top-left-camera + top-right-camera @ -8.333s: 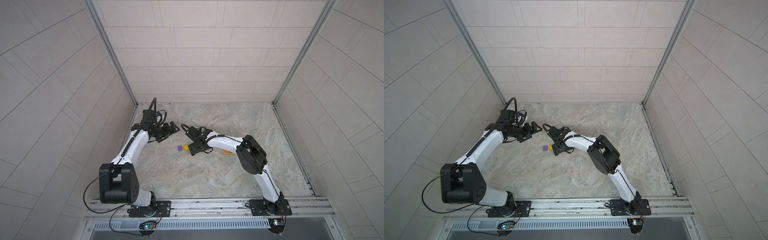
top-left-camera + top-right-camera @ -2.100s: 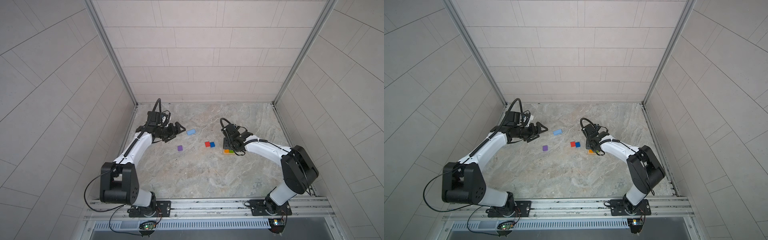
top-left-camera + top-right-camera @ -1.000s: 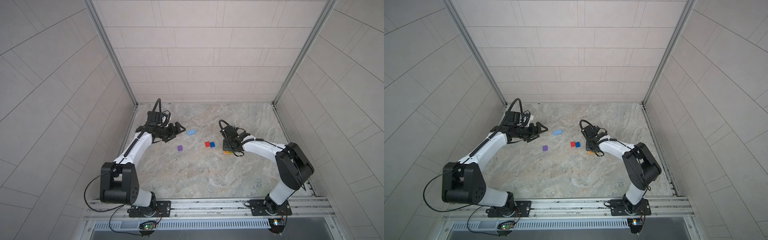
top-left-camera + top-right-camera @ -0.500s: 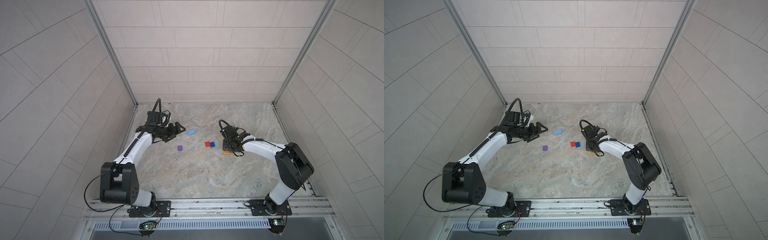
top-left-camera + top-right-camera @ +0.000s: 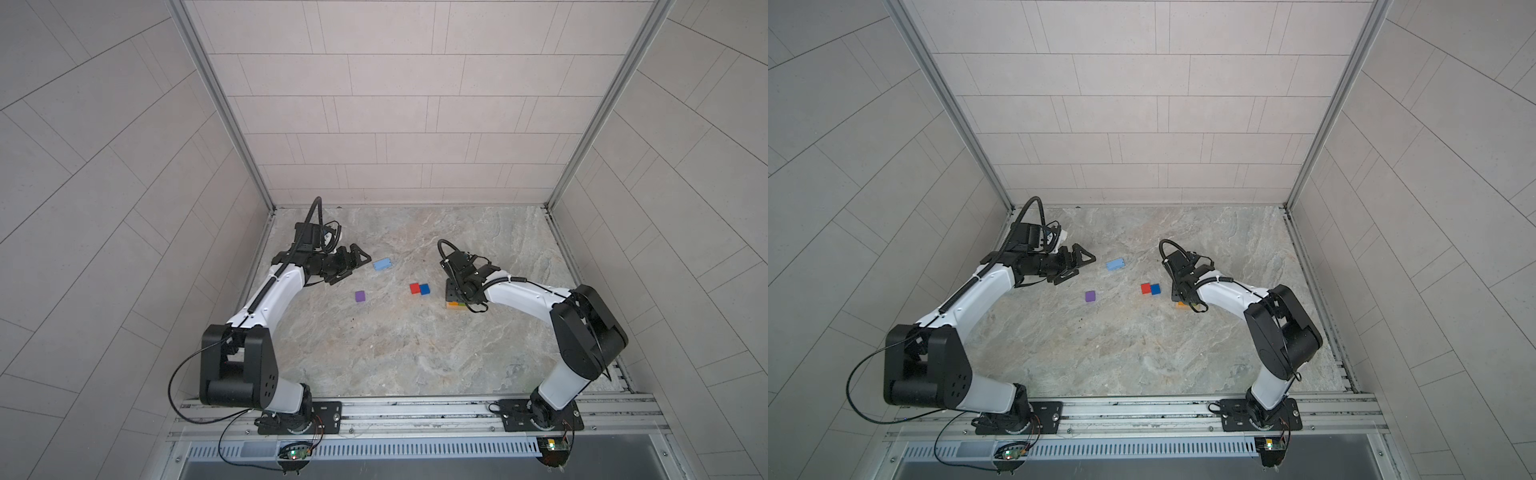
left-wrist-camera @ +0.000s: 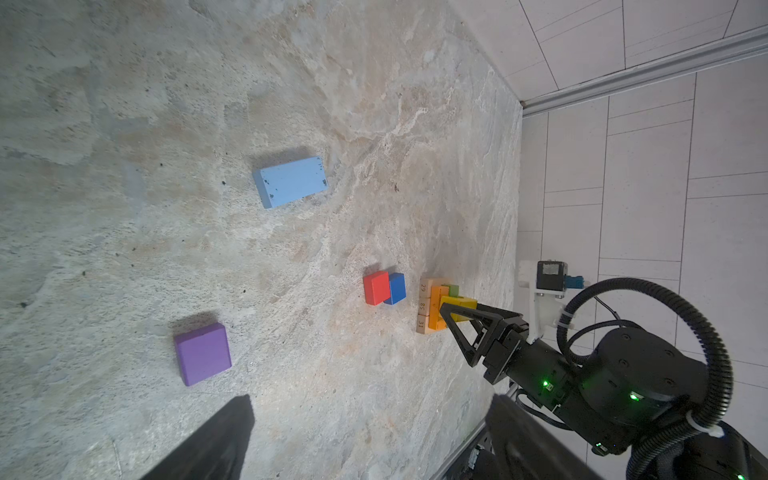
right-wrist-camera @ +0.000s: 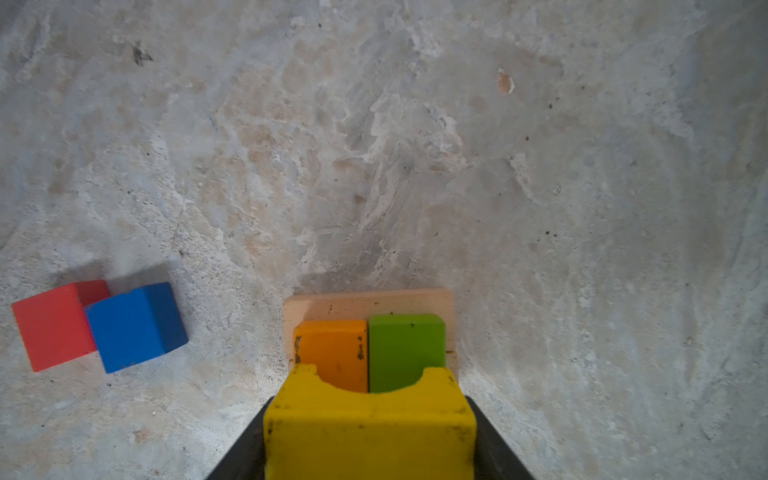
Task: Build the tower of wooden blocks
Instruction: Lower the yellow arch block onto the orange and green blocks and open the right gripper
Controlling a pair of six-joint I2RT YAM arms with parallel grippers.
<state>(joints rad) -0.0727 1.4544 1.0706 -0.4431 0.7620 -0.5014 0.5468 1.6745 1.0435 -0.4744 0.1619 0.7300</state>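
Note:
The tower [image 5: 454,305] stands right of centre: a tan base [image 7: 368,303] carrying an orange brick [image 7: 332,353] and a green brick [image 7: 405,349] side by side. My right gripper [image 7: 370,436] is shut on a yellow brick [image 7: 370,419] directly over those two bricks; whether it rests on them I cannot tell. The left wrist view shows the yellow brick [image 6: 455,304] at the tower's [image 6: 428,307] top. My left gripper [image 5: 357,264] hangs open and empty at the left, just short of a light-blue brick [image 5: 382,264].
A purple cube [image 5: 360,296] lies alone left of centre. A red cube [image 5: 414,288] and a blue cube [image 5: 424,289] touch each other just left of the tower. Tiled walls enclose the stone floor on three sides; a metal rail [image 5: 415,409] runs along the front.
Over the last second nothing visibly moves. In the oldest frames my right gripper was near the centre by the yellow and purple blocks; it now holds the yellow brick at the tower.

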